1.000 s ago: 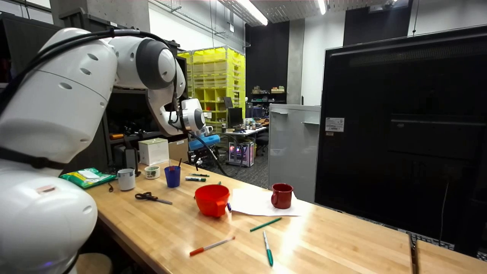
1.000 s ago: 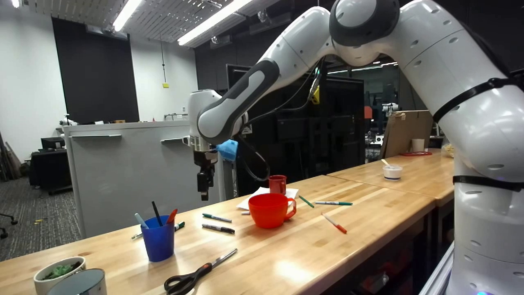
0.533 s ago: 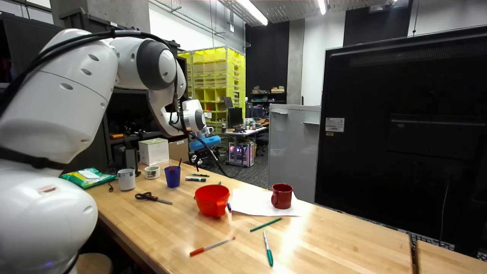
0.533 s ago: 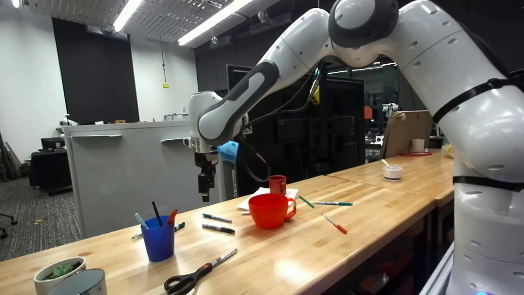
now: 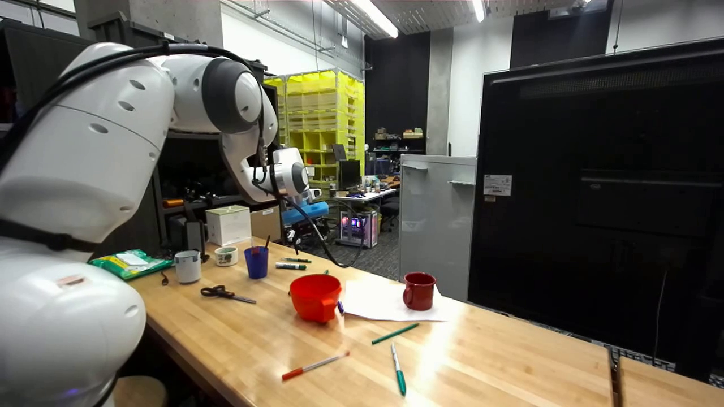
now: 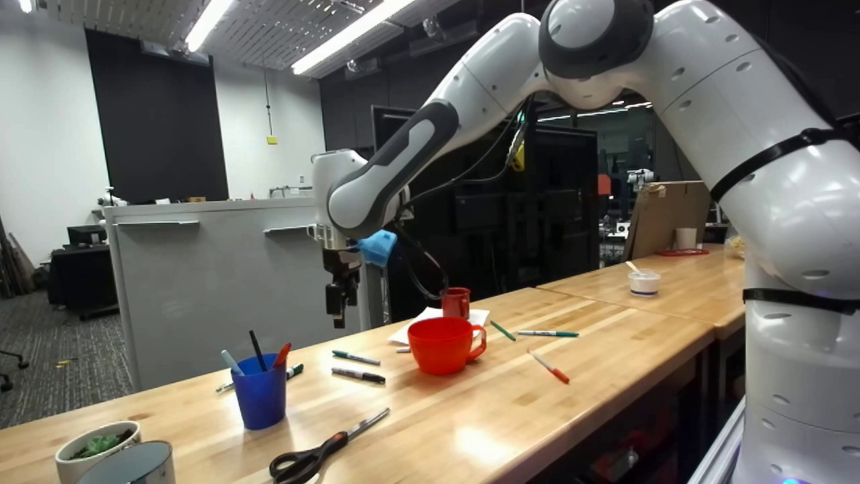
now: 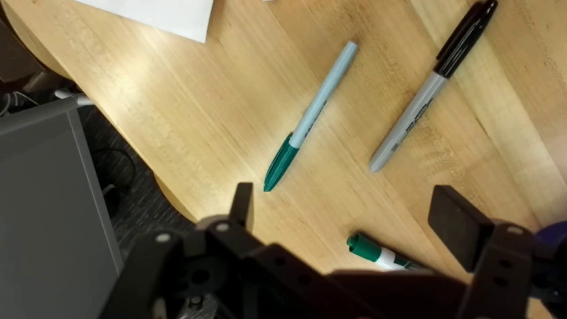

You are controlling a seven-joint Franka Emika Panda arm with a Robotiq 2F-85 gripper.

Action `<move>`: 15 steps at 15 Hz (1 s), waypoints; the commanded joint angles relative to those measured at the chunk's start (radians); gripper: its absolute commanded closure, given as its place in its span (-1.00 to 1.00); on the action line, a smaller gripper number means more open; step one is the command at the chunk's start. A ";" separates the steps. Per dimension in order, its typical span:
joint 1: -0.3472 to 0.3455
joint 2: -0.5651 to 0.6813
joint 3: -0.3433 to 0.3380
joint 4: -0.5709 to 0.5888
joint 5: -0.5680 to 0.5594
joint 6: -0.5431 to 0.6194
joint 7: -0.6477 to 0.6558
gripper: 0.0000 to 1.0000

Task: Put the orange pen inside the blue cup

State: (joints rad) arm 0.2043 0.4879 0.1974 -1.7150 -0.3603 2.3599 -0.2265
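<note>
Orange pen [image 6: 549,367] on the tabletop [image 6: 437,413], well apart from the blue cup [image 6: 261,396], the pincer [image 7: 350,216] wide in midair.

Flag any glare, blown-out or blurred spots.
In an exterior view, a glare streak on the table, clear of the orange pen; in an exterior view, a bright patch beside the scissors; in both exterior views, ceiling lights blown out; in the wrist view, soft sheen below the paper, jaws dark; no obvious motion blur in any view.
</note>
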 commanded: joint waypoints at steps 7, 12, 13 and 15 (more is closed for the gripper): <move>0.031 -0.142 -0.034 -0.126 0.064 -0.042 0.201 -1.00; 0.042 -0.131 -0.030 -0.122 0.053 -0.031 0.232 -1.00; 0.046 -0.135 -0.030 -0.128 0.052 -0.031 0.234 -1.00; 0.047 -0.134 -0.030 -0.127 0.052 -0.031 0.234 -1.00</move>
State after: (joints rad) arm 0.2390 0.3541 0.1801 -1.8440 -0.3153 2.3313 0.0118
